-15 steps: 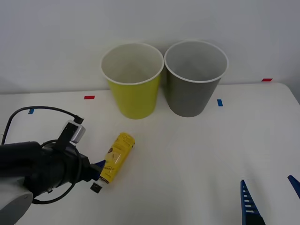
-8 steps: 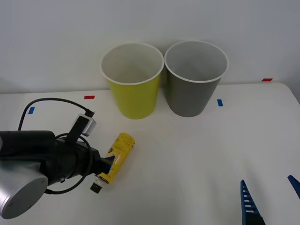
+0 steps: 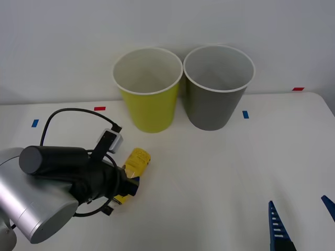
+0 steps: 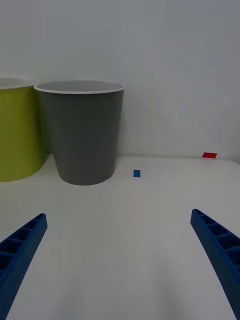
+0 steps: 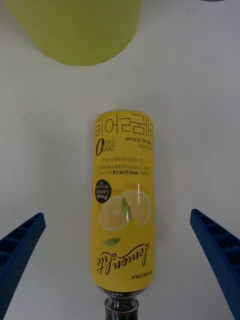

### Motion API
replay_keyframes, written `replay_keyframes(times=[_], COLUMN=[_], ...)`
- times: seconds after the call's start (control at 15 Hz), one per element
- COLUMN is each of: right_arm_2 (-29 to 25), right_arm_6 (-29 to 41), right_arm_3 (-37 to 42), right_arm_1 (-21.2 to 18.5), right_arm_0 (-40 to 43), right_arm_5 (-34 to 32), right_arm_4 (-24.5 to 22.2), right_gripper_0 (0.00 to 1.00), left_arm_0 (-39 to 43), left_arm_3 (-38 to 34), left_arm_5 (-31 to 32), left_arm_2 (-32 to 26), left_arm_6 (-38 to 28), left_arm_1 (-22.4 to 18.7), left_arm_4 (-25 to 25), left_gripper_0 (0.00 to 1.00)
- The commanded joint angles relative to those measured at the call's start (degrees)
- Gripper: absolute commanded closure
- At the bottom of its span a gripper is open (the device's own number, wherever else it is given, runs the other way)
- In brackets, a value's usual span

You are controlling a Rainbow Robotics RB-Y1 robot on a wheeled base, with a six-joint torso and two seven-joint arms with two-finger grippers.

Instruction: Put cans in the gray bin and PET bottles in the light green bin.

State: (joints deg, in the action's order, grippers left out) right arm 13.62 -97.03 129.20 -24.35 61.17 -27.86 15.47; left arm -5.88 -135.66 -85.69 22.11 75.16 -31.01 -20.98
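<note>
A PET bottle with a yellow label lies on its side on the white table, in front of the light green bin. The bottle points its black cap toward my left wrist. My left gripper is open over the bottle's middle, and its blue fingers stand on either side of the bottle, apart from it. The gray bin stands upright to the right of the green one, almost touching it. My right gripper waits open near the table's front right, facing the gray bin. Cans are out of view.
Small blue tape marks and red tape marks lie on the table near the bins. A white wall rises just behind the bins. The table's right edge runs past the red mark at the far right.
My left arm has moved right and forward along the bottle, so it now covers the bottle's middle with a finger on each side. The bottle, the bins and the right gripper have not moved.
</note>
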Motion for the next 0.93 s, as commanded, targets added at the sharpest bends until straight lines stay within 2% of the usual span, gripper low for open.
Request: replay_keyframes(times=[0.07,0.33,0.53,0.67,0.93], right_arm_2=[0.0,0.0,0.0,0.0,0.0], right_arm_6=[0.0,0.0,0.0,0.0,0.0], right_arm_3=[0.0,0.0,0.0,0.0,0.0], right_arm_1=[0.0,0.0,0.0,0.0,0.0], right_arm_0=[0.0,0.0,0.0,0.0,0.0], right_arm_5=[0.0,0.0,0.0,0.0,0.0], right_arm_4=[0.0,0.0,0.0,0.0,0.0], right_gripper_0=[0.0,0.0,0.0,0.0,0.0], left_arm_0=[-3.35,-6.25,-10.03,-11.52,-13.28], left_arm_3=[3.56,9.01,11.82,12.79,13.05], left_arm_5=[0.35,5.53,5.62,5.09,0.0], left_arm_2=[1.71,1.97,5.14,5.93,5.84], left_arm_6=[0.33,0.42,-0.63,-1.34,-2.83], left_arm_1=[-0.98,-3.18,-3.97,-3.79,-1.16], left_arm_4=[0.06,-5.21,-5.56,-5.82,-5.91], left_gripper_0=[0.0,0.0,0.0,0.0,0.0])
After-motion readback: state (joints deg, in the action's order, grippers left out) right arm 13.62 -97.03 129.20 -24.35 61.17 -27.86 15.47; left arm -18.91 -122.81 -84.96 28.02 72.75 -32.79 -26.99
